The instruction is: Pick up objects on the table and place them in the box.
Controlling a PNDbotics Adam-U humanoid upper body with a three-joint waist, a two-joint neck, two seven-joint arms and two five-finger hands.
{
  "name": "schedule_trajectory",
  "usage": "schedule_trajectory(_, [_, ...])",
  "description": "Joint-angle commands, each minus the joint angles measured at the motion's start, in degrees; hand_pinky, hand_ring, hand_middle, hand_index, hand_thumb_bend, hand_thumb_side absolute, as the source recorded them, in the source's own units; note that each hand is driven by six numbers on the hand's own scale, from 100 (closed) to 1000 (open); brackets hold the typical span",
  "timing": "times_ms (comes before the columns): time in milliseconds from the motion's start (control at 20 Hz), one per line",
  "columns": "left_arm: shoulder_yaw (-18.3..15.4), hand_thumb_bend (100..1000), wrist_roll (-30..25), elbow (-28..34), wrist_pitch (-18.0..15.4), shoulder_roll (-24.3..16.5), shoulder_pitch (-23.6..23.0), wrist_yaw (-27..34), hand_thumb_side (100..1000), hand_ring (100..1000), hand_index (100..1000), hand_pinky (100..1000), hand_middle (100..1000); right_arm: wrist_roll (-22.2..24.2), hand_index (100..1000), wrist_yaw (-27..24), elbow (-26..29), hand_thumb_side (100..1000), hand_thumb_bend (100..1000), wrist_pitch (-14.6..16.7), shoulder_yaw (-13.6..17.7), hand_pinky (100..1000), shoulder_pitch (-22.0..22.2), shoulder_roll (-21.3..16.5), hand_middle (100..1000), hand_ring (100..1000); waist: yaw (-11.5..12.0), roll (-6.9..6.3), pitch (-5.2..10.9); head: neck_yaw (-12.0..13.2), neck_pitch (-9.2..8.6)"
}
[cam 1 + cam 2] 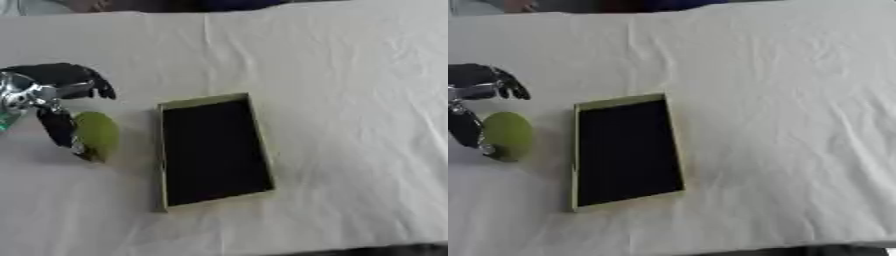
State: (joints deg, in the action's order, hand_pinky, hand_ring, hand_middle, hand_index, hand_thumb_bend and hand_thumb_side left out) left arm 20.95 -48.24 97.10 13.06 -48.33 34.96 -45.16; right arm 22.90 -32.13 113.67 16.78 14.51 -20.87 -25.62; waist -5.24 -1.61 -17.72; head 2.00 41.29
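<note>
- The surface is covered with a white, lightly creased cloth, and open room is seen on every side of the box.
- The box is set near the middle of the surface, a shallow olive-rimmed tray with a dark, empty inside; its long axis runs from near to far, slightly askew.
- The left hand is seen to the left of the box, entering from the left edge. Its fingers are spread moderately wide, with the upper fingers curled above the fruit and the thumb reaching down along the fruit's left side. The fruit is not pinched.
- The fruit, a green rounded thing, lies just left of the box, between the thumb and the box's left wall, apart from that wall.
- The right hand is not shown in either view, so the left is judged the nearer one.
- A short carry rightward over the left rim is judged to be all that is needed once the fruit is pinched; that rim is the one edge to be cleared.
</note>
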Motion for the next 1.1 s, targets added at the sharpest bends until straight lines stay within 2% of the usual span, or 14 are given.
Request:
schedule_trajectory(50, [-0.7,784,-2.6,0.6,0.5,-2.4,0.3,-2.3,100,677,757,614,647,0.0,831,0.3,0.9,587,100,-0.2,0.6,859,-0.4,-0.8,614,755,0.1,0.13,0.9,0.2,0.23])
schedule_trajectory(100, [-0.8,770,-3.2,0.8,0.5,-2.4,0.3,-2.9,100,637,730,575,617,0.0,831,0.3,0.9,587,100,-0.2,0.7,859,-0.3,-0.8,614,754,0.1,0.14,0.9,0.3,0.23])
schedule_trajectory(200, [-0.8,761,-3.6,0.9,0.6,-2.4,0.1,-3.5,100,613,716,550,600,0.0,831,0.3,0.9,587,100,-0.2,0.7,859,-0.3,-0.8,614,754,0.1,0.15,0.91,0.3,0.21])
schedule_trajectory(250, [-0.8,719,-3.7,0.9,0.7,-2.3,0.1,-3.5,100,534,656,454,530,0.0,831,0.3,0.9,587,100,-0.2,0.7,859,-0.3,-0.8,614,754,0.1,0.15,0.93,0.3,0.2])
schedule_trajectory(300, [-0.8,709,-3.7,0.8,0.9,-2.3,0.0,-3.2,100,510,633,420,505,0.0,831,0.3,0.9,587,100,-0.2,0.7,859,-0.3,-0.7,614,755,0.1,0.14,0.94,0.3,0.19])
schedule_trajectory(550, [-1.3,731,-1.3,2.1,2.2,-2.1,0.2,-1.1,100,390,484,263,340,0.0,832,0.3,0.9,588,100,-0.4,0.8,860,-0.2,-0.7,613,755,0.2,0.15,0.98,0.3,0.15])
schedule_trajectory(750, [-2.1,713,2.0,4.8,3.5,-2.4,0.5,1.4,100,340,406,216,263,0.0,832,0.4,0.9,588,100,-0.5,0.9,860,0.0,-0.5,613,755,0.2,0.12,1.01,0.4,0.19])
schedule_trajectory(1100, [-4.3,678,7.8,13.6,3.3,-3.0,3.4,4.7,100,328,411,204,247,-0.1,832,0.5,0.9,589,100,-0.7,1.0,861,0.2,-0.4,613,756,0.2,-0.02,1.24,0.5,0.41])
